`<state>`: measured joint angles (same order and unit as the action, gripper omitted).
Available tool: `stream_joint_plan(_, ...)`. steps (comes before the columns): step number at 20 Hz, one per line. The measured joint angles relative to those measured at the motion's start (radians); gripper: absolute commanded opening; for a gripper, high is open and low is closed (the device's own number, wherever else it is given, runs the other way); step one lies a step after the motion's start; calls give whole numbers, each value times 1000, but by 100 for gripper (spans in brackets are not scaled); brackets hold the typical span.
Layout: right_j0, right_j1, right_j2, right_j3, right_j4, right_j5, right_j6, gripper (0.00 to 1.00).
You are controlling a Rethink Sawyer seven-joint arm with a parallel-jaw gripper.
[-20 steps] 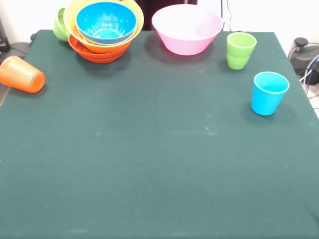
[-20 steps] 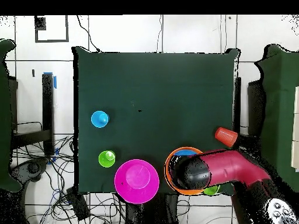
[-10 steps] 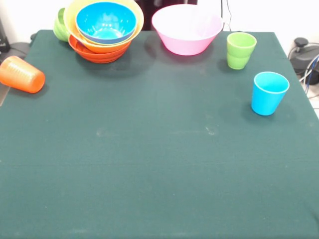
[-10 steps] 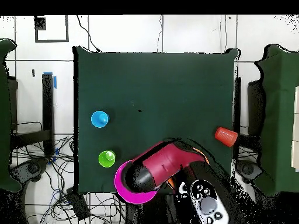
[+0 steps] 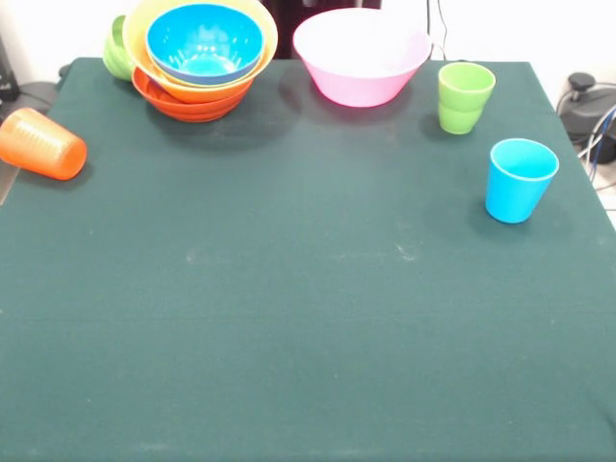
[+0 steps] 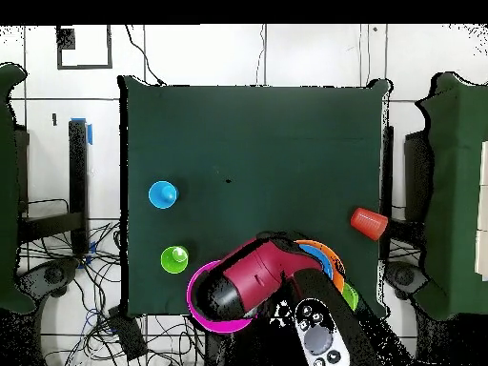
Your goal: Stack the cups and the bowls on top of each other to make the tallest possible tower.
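Over the pink bowl point(image 6: 195, 294) at the robot-side edge of the counter point(image 6: 257, 143), the red arm point(image 6: 250, 276) hangs in the overhead view, hiding most of that bowl; only its rim shows around the arm's dark end. The jaws themselves are hidden under the arm here and absent from the front view, so I cannot tell whether they are parted, clenched or holding anything.

The relation that matters: the pink bowl sits directly beneath the arm's end, upright and mouth up, while the tower point(image 5: 200, 58) of nested bowls, with a blue bowl point(image 5: 204, 40) on top inside yellow-orange and red-orange ones, stands just beside it along the same counter edge. A small green bowl point(image 5: 117, 48) leans behind that pile at the corner.

The cups are scattered. The lime green cup point(image 5: 464, 96) stands upright near the pink bowl on its other side, the light blue cup point(image 5: 520, 179) stands a little further toward the counter's side edge, and the orange cup point(image 5: 41, 144) lies on its side at the opposite side edge, overhanging it.

My guess is that the pink bowl is the next target, a straight descent rather than a sideways reach.
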<state>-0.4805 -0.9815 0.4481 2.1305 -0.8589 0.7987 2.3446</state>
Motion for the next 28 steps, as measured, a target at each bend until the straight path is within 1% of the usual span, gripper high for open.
stream_joint_plan(3, 23, 47, -57, -22, -60, -41, 7, 100)
stream_joint_plan(4, 43, 84, -93, -39, -109, -79, 20, 100)
stream_joint_plan(5, 57, 109, -116, -50, -140, -108, 31, 100)
stream_joint_plan(8, 101, 187, -184, -79, -209, -201, 82, 100)
stream_joint_plan(10, 110, 199, -197, -81, -209, -215, 95, 100)
stream_joint_plan(13, 137, 209, -225, -82, -183, -226, 113, 100)
stream_joint_plan(18, 222, 177, -272, -82, -108, -185, 114, 100)
stream_joint_plan(22, 294, 142, -307, -82, -65, -154, 114, 100)
stream_joint_plan(28, 342, 129, -349, -86, -44, -153, 114, 100)
